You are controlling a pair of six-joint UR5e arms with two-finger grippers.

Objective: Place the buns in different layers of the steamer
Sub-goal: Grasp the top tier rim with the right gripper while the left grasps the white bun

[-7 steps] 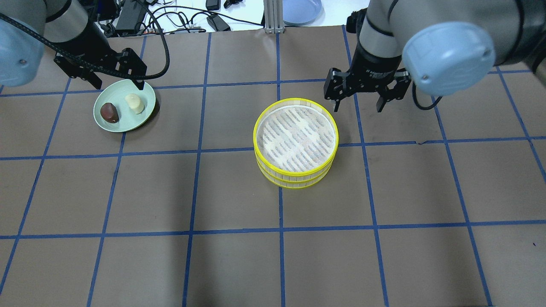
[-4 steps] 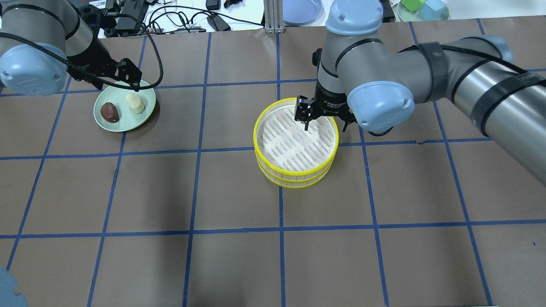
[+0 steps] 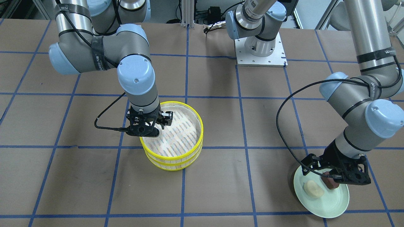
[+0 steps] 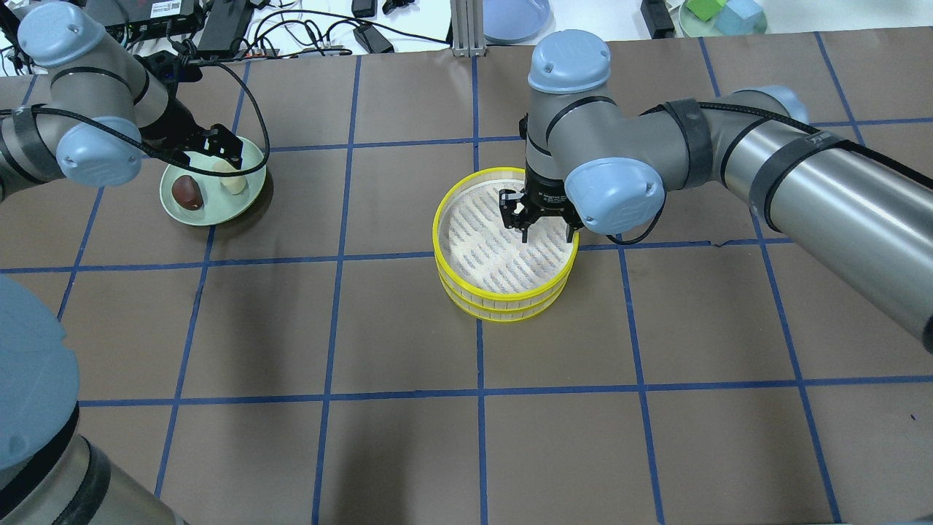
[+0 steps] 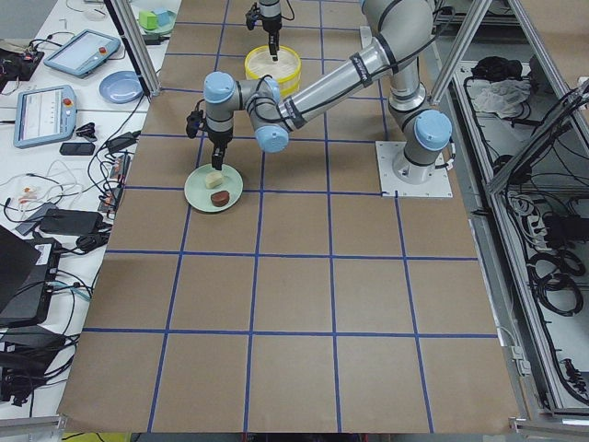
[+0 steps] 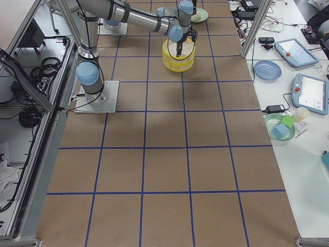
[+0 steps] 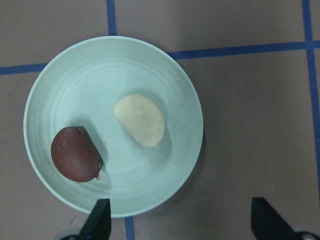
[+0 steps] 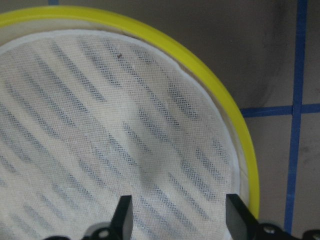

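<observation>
Two buns (image 7: 140,121) unplaced on plate (image 7: 60,80); my right gripper (image 4: 547,235), splayed, newly over steamer's (image 4: 437,232) 3 o'clock rim, tier-lift likely; left gripper (image 7: 181,220) splayed.

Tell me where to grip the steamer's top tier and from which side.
Grip the steamer's top tier by its yellow rim wall near the open right gripper, coming straight down, one finger inside, one outside. The wall is thin and upright; the basket looks too wide to span.
</observation>
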